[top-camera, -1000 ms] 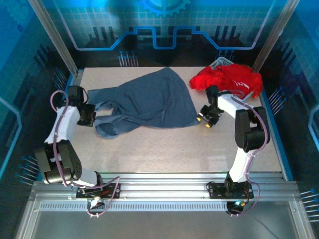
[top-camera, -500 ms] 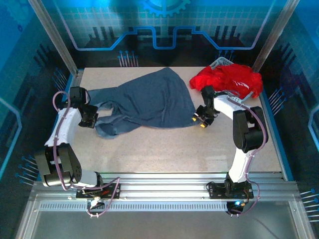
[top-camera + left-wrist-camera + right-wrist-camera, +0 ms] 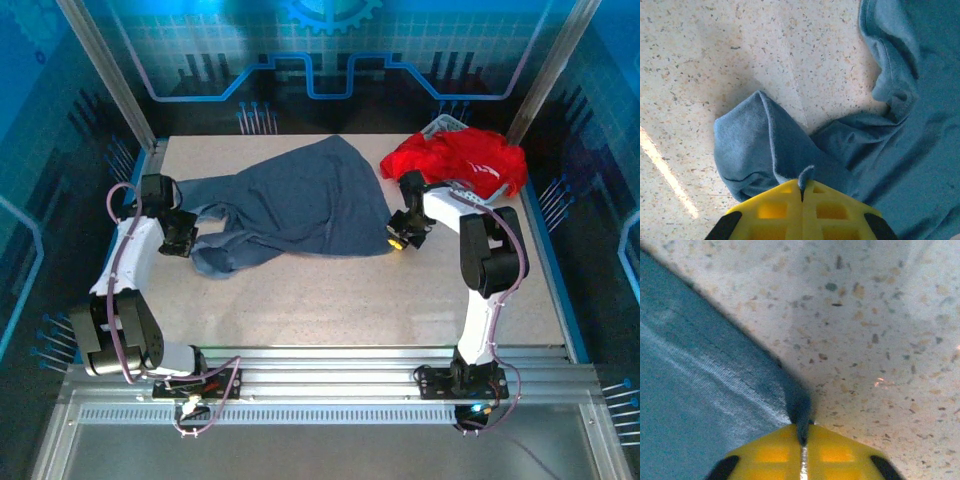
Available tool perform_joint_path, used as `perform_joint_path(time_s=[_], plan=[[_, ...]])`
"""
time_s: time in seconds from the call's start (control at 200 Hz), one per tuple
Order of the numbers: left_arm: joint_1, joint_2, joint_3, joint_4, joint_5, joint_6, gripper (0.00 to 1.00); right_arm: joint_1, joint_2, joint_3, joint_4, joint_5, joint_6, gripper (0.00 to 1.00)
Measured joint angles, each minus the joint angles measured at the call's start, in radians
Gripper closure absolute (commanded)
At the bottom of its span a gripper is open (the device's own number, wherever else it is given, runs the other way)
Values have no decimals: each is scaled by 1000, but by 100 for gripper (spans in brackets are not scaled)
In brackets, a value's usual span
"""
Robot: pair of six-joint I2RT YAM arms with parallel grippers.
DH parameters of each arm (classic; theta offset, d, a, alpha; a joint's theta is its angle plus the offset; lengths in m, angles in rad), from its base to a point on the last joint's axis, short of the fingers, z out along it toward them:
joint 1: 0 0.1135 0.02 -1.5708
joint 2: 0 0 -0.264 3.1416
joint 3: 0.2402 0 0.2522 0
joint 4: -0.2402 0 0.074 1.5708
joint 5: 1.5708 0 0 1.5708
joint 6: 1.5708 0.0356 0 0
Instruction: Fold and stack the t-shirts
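— How does the left tool (image 3: 801,187) stand?

— Its yellow jaws are pressed together, and a small fold of the slate-blue t-shirt (image 3: 300,205) is pinched between them. That is at the shirt's left end, where the cloth bunches on the bench (image 3: 330,300).

— And the right tool (image 3: 802,440)?

— Closed as well, tight on the shirt's near right corner. The hem runs away from it up and to the left, with bare speckled bench to the right.

— Where does the shirt lie?

— It lies crumpled across the far half of the bench, stretched between the two tools and tapering toward the back edge.

— What room is there for moving?

— The near half of the bench lies open, from the shirt's lower hem to the near edge. At the far right corner the red t-shirts (image 3: 460,160) are heaped over a white basket (image 3: 445,126), near the right tool and close to the blue shirt's right edge.

— Is there anything to read?

— There are white marks on the red cloth, too small to make out.
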Motion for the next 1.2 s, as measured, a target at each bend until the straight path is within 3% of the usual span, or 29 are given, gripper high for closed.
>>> perform_joint_path(time_s=[0.195,0.38,0.54,0.745,0.855,1.03,1.2], plan=[[-20,-10,29,-1,0,21,100,16,-124,11,-4,64,-31,100],[-62,-63,203,-2,-26,47,100,31,-340,151,5,93,-114,100],[-88,-200,339,20,-103,56,100,56,-539,212,17,99,-181,100],[-94,-439,372,103,-196,82,100,64,-793,200,14,88,-246,100],[-94,-481,473,117,-219,111,100,64,-900,221,0,82,-263,100],[-94,-360,729,132,-183,137,100,57,-894,317,4,36,-262,100],[-87,-128,820,151,-68,133,100,39,-700,364,48,-46,-248,100]])
